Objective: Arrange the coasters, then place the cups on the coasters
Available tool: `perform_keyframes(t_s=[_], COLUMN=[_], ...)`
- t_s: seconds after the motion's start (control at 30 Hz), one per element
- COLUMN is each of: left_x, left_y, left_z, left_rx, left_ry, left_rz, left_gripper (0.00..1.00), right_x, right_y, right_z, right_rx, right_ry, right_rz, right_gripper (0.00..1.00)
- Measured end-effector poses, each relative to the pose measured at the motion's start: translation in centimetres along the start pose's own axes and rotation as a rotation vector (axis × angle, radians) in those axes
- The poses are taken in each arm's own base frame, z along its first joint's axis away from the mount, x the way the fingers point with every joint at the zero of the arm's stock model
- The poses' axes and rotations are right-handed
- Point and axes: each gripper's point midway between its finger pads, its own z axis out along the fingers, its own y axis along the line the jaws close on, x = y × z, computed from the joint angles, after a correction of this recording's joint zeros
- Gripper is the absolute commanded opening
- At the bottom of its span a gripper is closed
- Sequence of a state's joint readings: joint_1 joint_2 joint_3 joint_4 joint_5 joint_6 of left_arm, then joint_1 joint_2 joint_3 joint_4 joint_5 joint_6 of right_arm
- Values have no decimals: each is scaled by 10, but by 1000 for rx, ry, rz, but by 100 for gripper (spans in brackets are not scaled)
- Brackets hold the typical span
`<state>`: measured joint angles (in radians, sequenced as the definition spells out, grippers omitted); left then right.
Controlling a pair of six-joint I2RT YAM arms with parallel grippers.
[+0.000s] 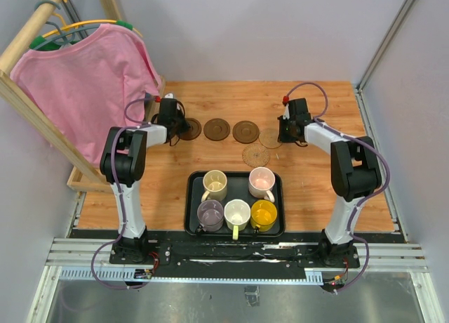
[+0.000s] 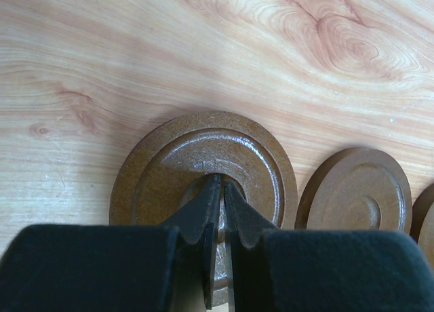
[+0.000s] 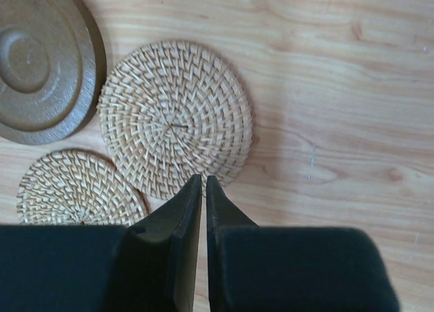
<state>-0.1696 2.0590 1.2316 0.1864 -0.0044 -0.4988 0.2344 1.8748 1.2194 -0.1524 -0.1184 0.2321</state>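
**Desk holdings: five cups on tray, five coasters laid flat, both tools closed**

1. Black tray, near centre of the desk. It holds all five cups, upright.
 - Near row, left to right: grey-lilac cup; white cup, its yellowish handle pointing near; amber-yellow cup.
 - Far row: cream cup on the left, pale pink cup on the right.
 - No cup stands on a coaster.

2. Near woven coaster, tan, flat on the desk just beyond the tray's far edge, right of centre.

3. Far woven coaster, tan, slightly farther and to the right of item 2. Their rims lie just beside each other.

4. Right tool. Its fingers are pressed together with nothing between them. The tips sit at the right rim of the far woven coaster. Whether they touch it cannot be told.

5. Three dark brown coasters in a row running left from item 3, each with raised rings:
 - right brown coaster;
 - middle brown coaster;
 - left brown coaster.
 - Narrow gaps separate them.

6. Left tool. Its fingers are drawn almost together, a thin slit between them, and they pinch nothing. The tips are over the central recess of the left brown coaster. Contact cannot be told.

7. Wooden rack, far left, carrying a pink shirt on a hanger.
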Motion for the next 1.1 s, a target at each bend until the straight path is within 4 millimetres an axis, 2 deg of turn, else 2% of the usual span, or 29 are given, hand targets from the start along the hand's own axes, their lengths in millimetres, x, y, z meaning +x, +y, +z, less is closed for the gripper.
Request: perform_keyframes(t_s=[0.17,0.4,0.63,0.87,1.1], left_x=[2,5,7,10,18], left_y=[2,6,7,8,13], left_z=[-3,-9,-11,-15,-27], left_rx=[-4,-13,-12,-12,-16], left_ry=[3,7,6,13,25], left_rz=[0,-1,-3,-6,-5], left_gripper=[12,12,11,11,11], right_x=[-15,-32,-24,-13,-10], right_y=[6,31,56,91,102], right_z=[5,8,8,5,4], right_rx=[-32,-174,-280,-370,-401], right_ry=[-19,-41,-21,3,7], right_rz=[-7,-37,-83,-144,-160], right_gripper=[8,8,8,7,7])
